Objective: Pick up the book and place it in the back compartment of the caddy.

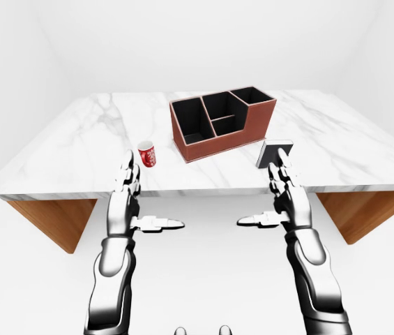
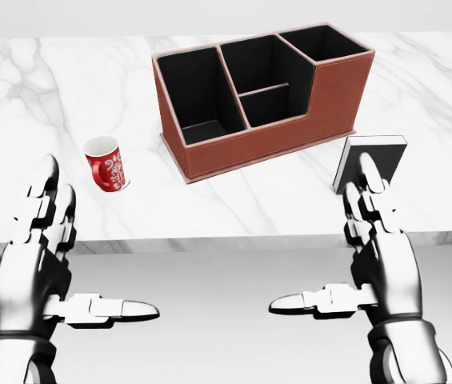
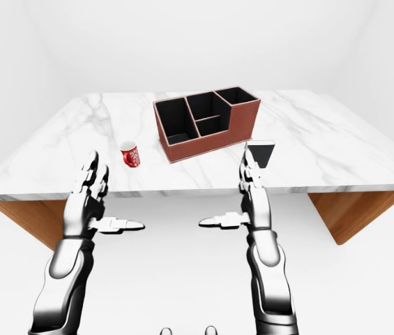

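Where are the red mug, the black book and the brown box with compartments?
Red patterned mug [image 2: 107, 166], head view, on its side wall.
Black book with white pages [image 2: 379, 152], head view, on its dark cover.
Brown leather caddy [image 2: 334, 92], head view, on its outer wall.

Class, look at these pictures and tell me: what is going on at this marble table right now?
A humanoid robot faces the marble table with both hands open and empty. Its right hand is raised just below the black book, which stands upright beside the brown caddy. Its left hand is raised below the red mug. The book has not been picked up, and the caddy's compartments look empty.
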{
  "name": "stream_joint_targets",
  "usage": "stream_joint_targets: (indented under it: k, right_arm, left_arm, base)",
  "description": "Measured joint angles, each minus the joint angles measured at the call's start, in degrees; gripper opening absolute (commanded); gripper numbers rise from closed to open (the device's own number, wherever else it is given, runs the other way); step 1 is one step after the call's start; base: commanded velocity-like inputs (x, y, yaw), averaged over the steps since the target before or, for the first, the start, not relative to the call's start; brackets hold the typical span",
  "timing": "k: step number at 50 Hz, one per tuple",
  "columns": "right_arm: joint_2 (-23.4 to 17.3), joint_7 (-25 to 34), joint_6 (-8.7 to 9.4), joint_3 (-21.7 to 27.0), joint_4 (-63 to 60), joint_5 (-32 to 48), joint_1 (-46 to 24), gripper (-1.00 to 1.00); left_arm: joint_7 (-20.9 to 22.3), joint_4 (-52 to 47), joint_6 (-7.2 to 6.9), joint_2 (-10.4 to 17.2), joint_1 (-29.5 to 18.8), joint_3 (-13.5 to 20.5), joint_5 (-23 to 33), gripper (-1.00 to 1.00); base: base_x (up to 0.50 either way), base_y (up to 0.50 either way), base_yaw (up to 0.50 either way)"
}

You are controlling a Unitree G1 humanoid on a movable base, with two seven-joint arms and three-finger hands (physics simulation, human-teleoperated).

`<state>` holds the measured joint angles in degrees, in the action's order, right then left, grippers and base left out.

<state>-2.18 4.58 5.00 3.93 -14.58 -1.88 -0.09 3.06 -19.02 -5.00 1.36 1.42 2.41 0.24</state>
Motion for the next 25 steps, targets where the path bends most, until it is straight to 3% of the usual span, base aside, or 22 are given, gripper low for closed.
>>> stream_joint_targets:
  k: [15, 25]
  right_arm:
    - [-1.9, 1.9, 0.0, 4.3, -10.1, -1.8, -2.0, 1.0]
    - [-2.8, 4.2, 0.0, 6.7, -16.4, -4.1, -2.2, 1.0]
  left_arm:
    - [0.9, -6.3, 0.0, 0.4, -0.6, 1.5, -0.2, 1.0]
    - [1.1, -8.4, 0.0, 0.6, -0.8, 2.2, -0.5, 1.0]
  base:
    - [0.0, 0.0, 0.0]
    - [0.48, 0.0, 0.0]
